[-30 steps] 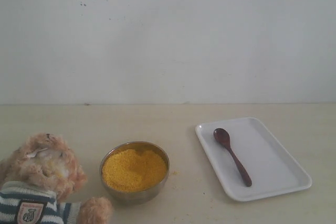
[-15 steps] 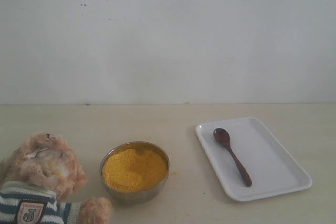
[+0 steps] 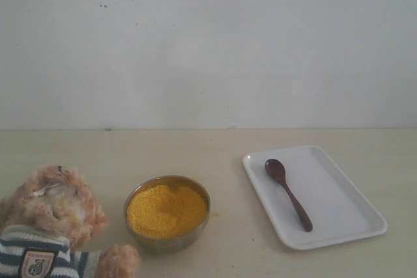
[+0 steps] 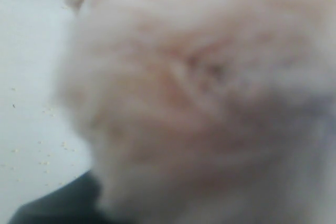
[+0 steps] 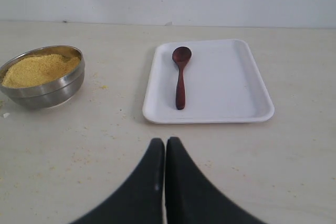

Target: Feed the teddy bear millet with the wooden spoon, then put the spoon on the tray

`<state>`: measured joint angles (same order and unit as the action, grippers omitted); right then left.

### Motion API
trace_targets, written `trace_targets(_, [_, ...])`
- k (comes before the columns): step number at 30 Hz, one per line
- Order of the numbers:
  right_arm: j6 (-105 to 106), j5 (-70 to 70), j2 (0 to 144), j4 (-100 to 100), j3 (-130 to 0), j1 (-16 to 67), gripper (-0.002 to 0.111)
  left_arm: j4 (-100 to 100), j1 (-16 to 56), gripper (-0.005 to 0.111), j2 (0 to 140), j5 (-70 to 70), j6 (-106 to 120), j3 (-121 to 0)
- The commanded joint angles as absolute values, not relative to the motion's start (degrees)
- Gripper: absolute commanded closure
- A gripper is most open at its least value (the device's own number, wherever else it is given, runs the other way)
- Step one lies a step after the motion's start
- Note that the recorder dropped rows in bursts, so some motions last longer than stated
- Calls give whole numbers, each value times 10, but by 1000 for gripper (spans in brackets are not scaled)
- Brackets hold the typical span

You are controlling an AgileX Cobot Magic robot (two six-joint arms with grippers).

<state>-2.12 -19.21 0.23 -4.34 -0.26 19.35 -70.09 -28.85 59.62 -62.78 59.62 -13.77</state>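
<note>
The teddy bear point(image 3: 55, 206) sits at the table's front left corner, head tipped back. Its blurred fur point(image 4: 199, 103) fills the left wrist view and presses against one dark finger point(image 4: 52, 208) of my left gripper, which seems closed on the bear. The millet point(image 3: 166, 209) is heaped in a steel bowl point(image 3: 167, 244) beside the bear. The wooden spoon point(image 3: 288, 193) lies inside the white tray point(image 3: 339, 206) on the right. In the right wrist view my right gripper point(image 5: 165, 142) is shut and empty, just short of the tray point(image 5: 231, 82) and spoon point(image 5: 180, 80).
Loose yellow grains are scattered on the beige tabletop near the bowl point(image 5: 47, 95) and in front of the tray. A plain white wall stands behind the table. No arm shows in the exterior view.
</note>
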Motion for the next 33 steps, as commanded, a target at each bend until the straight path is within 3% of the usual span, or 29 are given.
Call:
trace_targets(1, [-24,-187,0,-40,0,189,108,-713,-290,103,592,-641,601,-137])
trace_targets(33, [-24,-187,0,-40,0,189,108,-756,-290,103,592,-665,601,-150])
